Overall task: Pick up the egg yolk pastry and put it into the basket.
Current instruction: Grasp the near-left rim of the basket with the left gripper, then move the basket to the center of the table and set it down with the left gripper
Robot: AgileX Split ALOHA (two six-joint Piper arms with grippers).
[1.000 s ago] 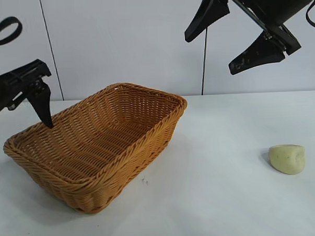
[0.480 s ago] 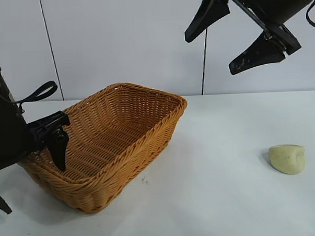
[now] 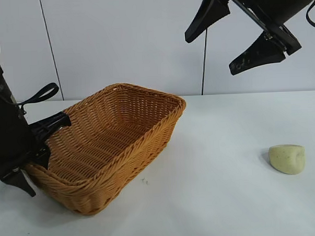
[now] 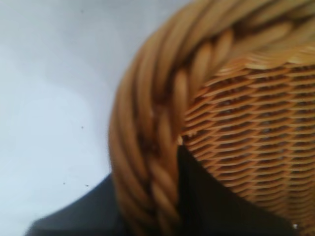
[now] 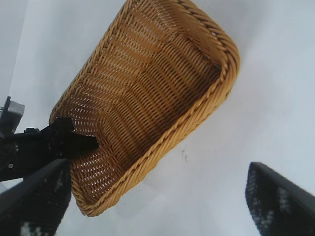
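The egg yolk pastry [image 3: 287,159], a pale cream lump, lies on the white table at the right, far from both grippers. The orange-brown wicker basket [image 3: 128,171] sits left of centre. My left gripper [image 3: 37,167] is at its near left corner, one finger inside and one outside, shut on the braided rim [image 4: 152,147]. In the left wrist view the dark fingers [image 4: 216,206] press against both sides of that rim. My right gripper [image 3: 209,55] hangs open high above the table, between basket and pastry. The right wrist view shows the basket [image 5: 197,123] but not the pastry.
The white tabletop [image 3: 218,188] stretches bare between the basket and the pastry. A pale wall [image 3: 123,41] stands behind the table. The left arm's dark body [image 3: 4,135] fills the left edge of the exterior view.
My left gripper came down from above the basket's left end to its near left corner and closed on the rim. The basket shifted slightly. The right arm and the pastry stayed put.
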